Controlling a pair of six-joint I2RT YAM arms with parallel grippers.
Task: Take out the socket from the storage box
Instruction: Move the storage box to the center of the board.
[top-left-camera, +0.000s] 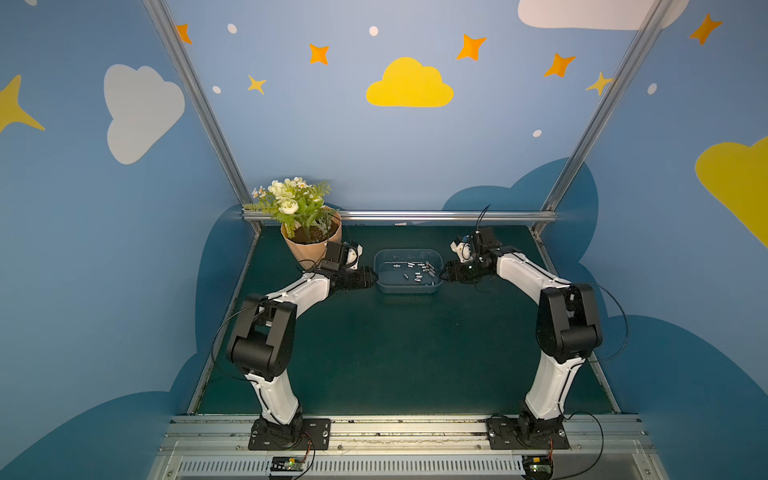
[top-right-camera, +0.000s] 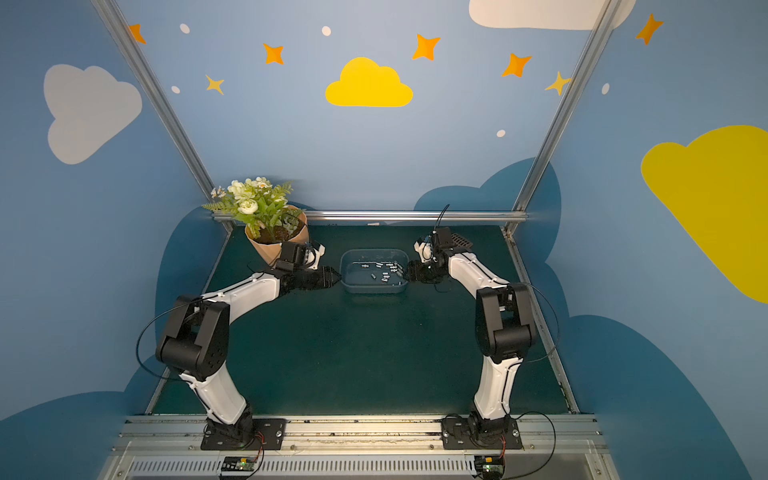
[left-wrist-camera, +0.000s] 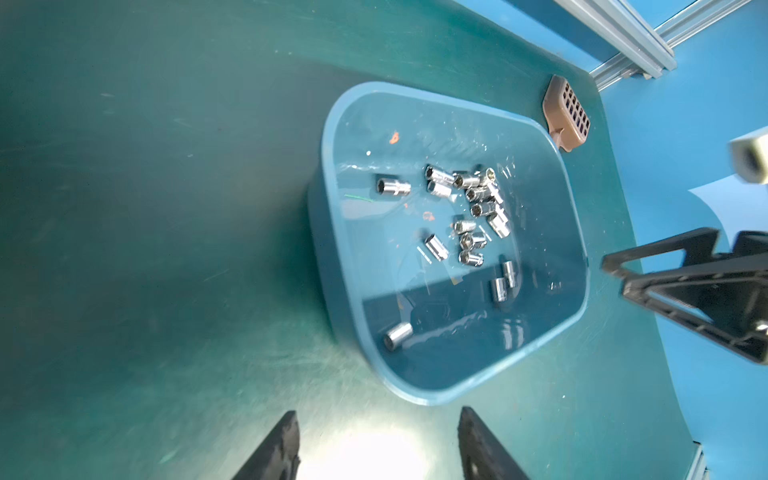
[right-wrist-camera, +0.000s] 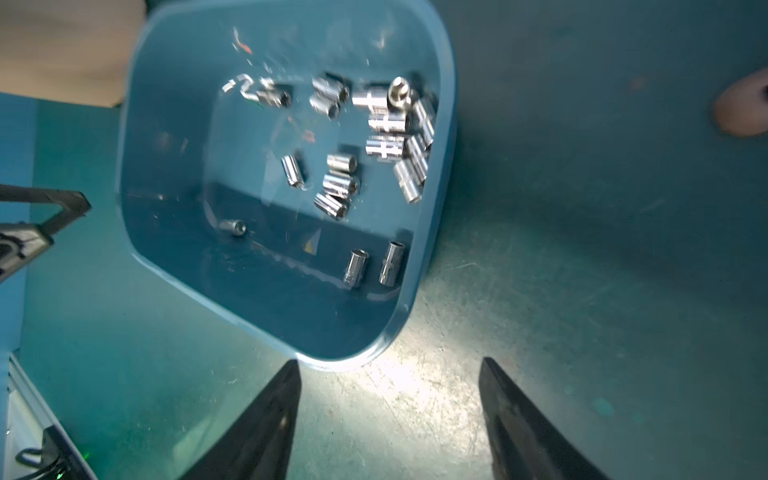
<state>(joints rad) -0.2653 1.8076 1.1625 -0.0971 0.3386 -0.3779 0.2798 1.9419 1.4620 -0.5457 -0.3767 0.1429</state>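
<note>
The storage box (top-left-camera: 405, 290) (top-right-camera: 373, 289) is a shallow blue-grey tub at the back middle of the green mat. Several small chrome sockets (top-left-camera: 417, 274) (left-wrist-camera: 473, 208) (right-wrist-camera: 386, 124) lie loose on its floor, most of them toward its right half. My left gripper (top-left-camera: 374, 279) (left-wrist-camera: 378, 411) hangs low just outside the box's left end, open, with only bare mat between its fingers. My right gripper (top-left-camera: 444, 272) (right-wrist-camera: 390, 360) sits just outside the right end, also open and empty. One of its fingertips (right-wrist-camera: 293, 368) is right beside the box's corner rim (right-wrist-camera: 332, 365).
A peach flowerpot (top-left-camera: 316, 247) with white flowers stands at the back left, close behind the left wrist. A brown perforated piece (top-right-camera: 462, 240) (left-wrist-camera: 569, 116) lies at the back right behind the right wrist. An aluminium rail (top-left-camera: 399, 215) bounds the mat's far edge.
</note>
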